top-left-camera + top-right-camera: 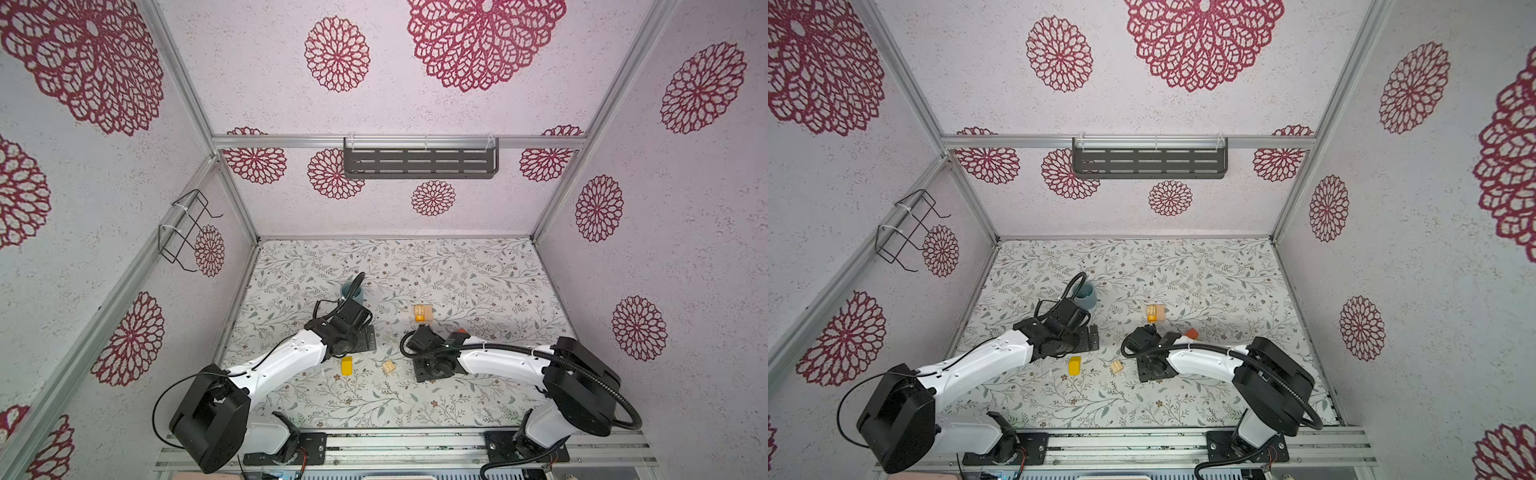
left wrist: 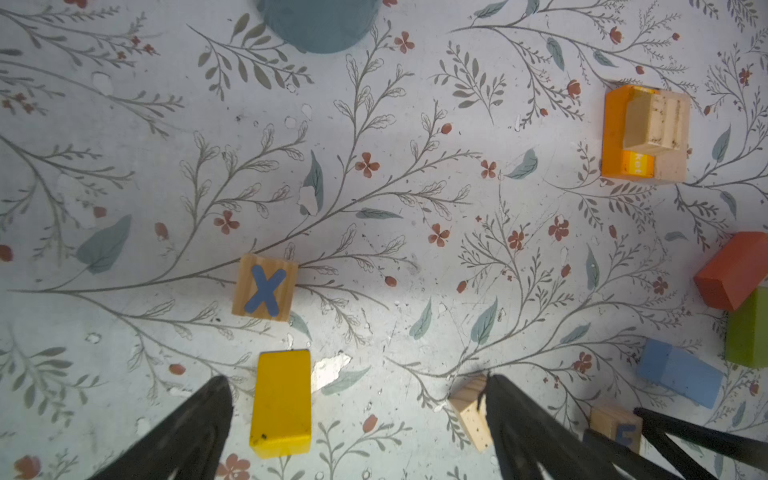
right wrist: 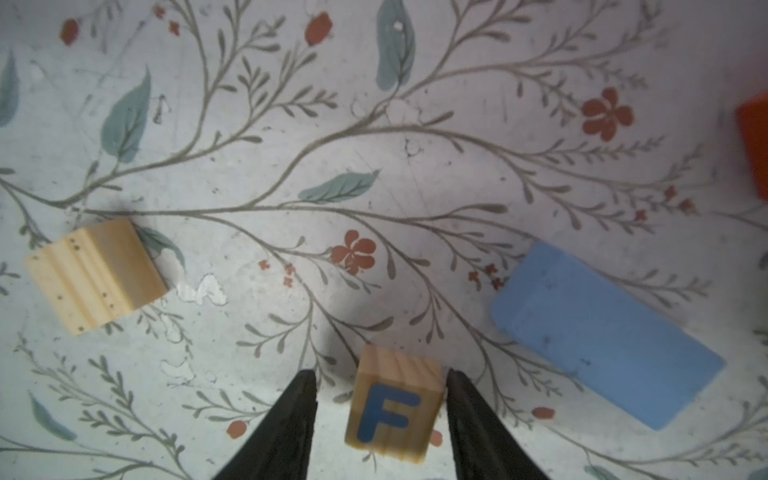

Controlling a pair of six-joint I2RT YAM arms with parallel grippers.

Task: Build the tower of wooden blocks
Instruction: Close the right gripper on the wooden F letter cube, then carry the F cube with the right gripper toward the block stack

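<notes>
Near the tabletop's middle, right tool [image 3: 381, 373] brackets F cube [image 3: 392, 405], gap at one jaw; probably light, rigid, smooth wood: pinch flat opposite sides; left tool [image 2: 356, 379] gapes wide, empty.

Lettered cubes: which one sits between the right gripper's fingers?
The F cube: it sits between the fingers of the right gripper, with a gap on one side. The X cube lies ungripped near the yellow block.

Top views overhead, wide; wrist views close, downward, probably sharing F block [image 3: 392, 409].
</notes>
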